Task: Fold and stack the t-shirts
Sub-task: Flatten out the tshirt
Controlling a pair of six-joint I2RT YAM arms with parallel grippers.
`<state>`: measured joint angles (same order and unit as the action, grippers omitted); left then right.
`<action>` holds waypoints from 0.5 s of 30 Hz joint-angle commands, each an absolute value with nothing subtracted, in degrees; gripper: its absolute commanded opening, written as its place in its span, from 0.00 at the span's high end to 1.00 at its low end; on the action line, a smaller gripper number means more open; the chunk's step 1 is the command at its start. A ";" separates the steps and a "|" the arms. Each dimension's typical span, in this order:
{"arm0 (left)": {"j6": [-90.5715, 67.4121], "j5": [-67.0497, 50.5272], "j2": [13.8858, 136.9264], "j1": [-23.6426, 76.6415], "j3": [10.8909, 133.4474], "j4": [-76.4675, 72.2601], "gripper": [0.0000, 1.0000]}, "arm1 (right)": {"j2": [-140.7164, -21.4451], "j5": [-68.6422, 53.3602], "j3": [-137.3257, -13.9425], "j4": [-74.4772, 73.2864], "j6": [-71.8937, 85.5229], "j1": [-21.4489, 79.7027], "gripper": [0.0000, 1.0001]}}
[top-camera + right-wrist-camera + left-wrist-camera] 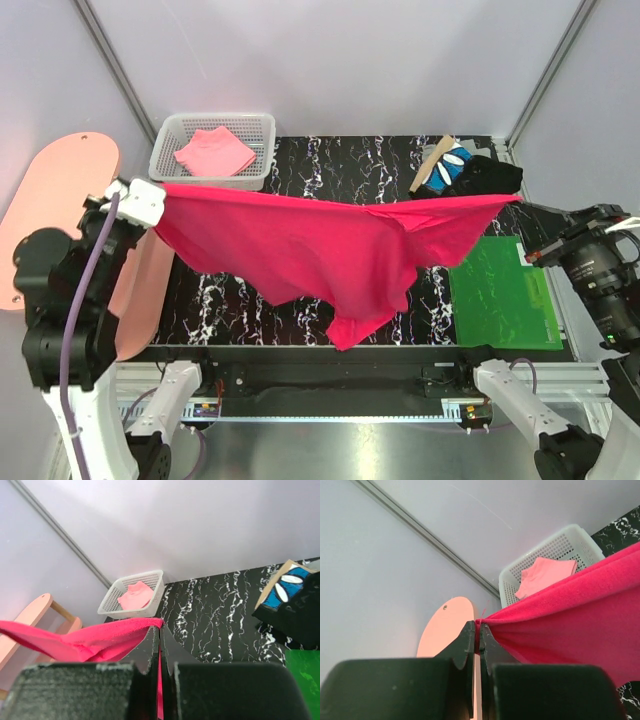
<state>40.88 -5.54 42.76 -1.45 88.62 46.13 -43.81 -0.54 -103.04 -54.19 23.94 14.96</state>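
Observation:
A crimson-red t-shirt (320, 245) hangs stretched in the air above the black marbled table (340, 160), held by both grippers. My left gripper (160, 200) is shut on its left end (481, 625). My right gripper (518, 200) is shut on its right end (159, 625). The shirt sags down in the middle toward the table's front edge. A folded black shirt (490, 178) and a blue shirt with white marks (447, 170) lie at the back right; both show in the right wrist view (295, 610). A lighter pink shirt (214, 153) lies in the basket.
A white mesh basket (165, 150) stands at the back left. A green mat (505, 295) lies on the right side of the table. Pink oval boards (60, 200) stand left of the table, beside the left arm. Grey walls enclose the back.

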 commanded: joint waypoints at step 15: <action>46.93 -0.36 56.84 -2.11 61.09 30.25 1.00 | -72.40 21.34 -98.35 -51.07 25.31 14.94 1.00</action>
<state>43.03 -5.61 48.42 -1.45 66.70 41.87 -64.47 11.86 -99.57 -55.59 24.95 15.03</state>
